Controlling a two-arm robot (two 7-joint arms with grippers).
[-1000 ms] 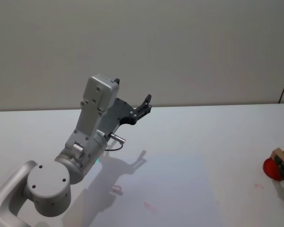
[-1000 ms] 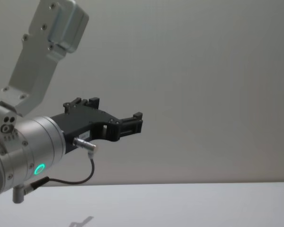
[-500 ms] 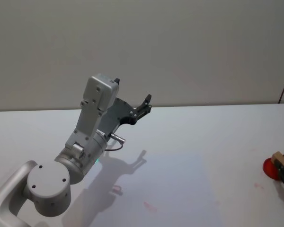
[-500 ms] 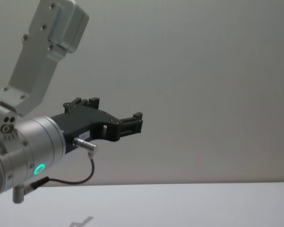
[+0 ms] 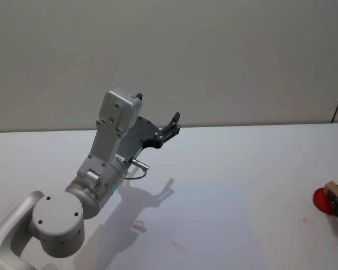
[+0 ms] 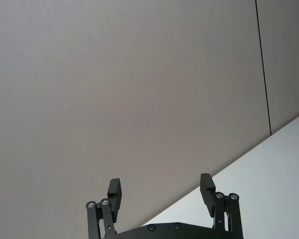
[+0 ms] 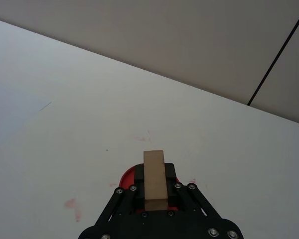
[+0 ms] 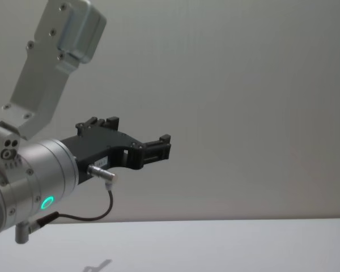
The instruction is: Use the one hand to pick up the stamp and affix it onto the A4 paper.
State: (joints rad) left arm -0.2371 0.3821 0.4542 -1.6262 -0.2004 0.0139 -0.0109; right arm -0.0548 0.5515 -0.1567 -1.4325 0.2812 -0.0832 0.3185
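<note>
right hand [image 7: 154,199] pinches the wooden stamp [image 7: 154,179] over its red ink pad [image 5: 322,201] — inking it; left hand [image 6: 161,191], spread, parks aloft.

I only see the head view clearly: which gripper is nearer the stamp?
Right. The right gripper is shut on the stamp at the table's right edge; the left gripper is raised, open, far across on the left.

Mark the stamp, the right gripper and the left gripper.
stamp [image 7: 154,174]: right wrist view, on its wooden handle.
right gripper [image 7: 154,191]: right wrist view, midway between fingertips clamping the handle.
left gripper [image 6: 161,191]: left wrist view, gap between open fingertips.
</note>
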